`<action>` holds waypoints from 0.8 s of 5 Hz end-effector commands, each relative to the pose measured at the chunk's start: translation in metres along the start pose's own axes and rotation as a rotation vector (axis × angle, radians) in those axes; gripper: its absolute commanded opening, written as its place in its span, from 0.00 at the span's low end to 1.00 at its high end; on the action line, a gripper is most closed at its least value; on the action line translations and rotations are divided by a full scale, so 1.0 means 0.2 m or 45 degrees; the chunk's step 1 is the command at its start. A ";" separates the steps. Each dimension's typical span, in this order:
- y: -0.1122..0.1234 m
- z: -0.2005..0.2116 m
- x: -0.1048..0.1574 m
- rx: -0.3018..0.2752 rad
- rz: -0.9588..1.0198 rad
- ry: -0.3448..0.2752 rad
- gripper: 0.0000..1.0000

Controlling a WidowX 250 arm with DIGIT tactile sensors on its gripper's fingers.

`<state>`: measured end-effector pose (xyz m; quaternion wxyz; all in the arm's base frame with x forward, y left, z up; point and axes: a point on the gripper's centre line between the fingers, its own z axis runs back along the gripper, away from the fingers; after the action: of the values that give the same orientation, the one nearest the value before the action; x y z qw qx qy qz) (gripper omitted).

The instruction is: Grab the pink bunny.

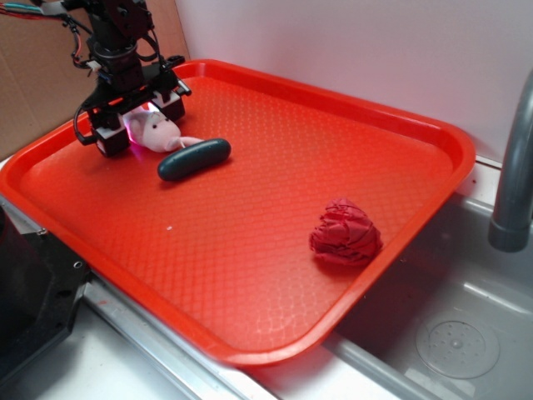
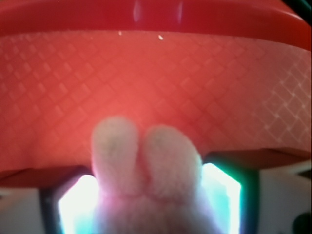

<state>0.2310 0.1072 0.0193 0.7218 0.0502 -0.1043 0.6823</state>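
Note:
The pink bunny (image 1: 156, 129) lies on the red tray (image 1: 333, 150) near its far left corner, pale pink snout toward the tray's middle, one thin limb reaching a dark green oblong (image 1: 194, 158). My gripper (image 1: 141, 125) is down at tray level and open, one finger (image 1: 108, 143) on each side of the bunny's body. In the wrist view the bunny's two short ears (image 2: 146, 161) rise between the brightly lit pads (image 2: 75, 204) of the gripper (image 2: 148, 207). The bunny's body fills most of the space between them. Nothing shows it squeezed or lifted.
The dark green oblong lies just in front of the bunny, close to my gripper. A red wrinkly ball (image 1: 345, 233) rests near the tray's right edge. The tray overhangs a steel sink (image 1: 466, 333) with a grey faucet pipe (image 1: 516, 167). Cardboard (image 1: 33, 83) stands behind the arm.

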 end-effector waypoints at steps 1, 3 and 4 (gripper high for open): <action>-0.01 0.15 0.08 -0.049 -0.217 0.034 0.00; -0.04 0.47 0.03 -0.189 -0.741 0.071 0.00; -0.02 0.66 -0.06 -0.319 -1.035 0.132 0.00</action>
<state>0.2237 0.0508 0.1312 0.9409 -0.0366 -0.0877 0.3249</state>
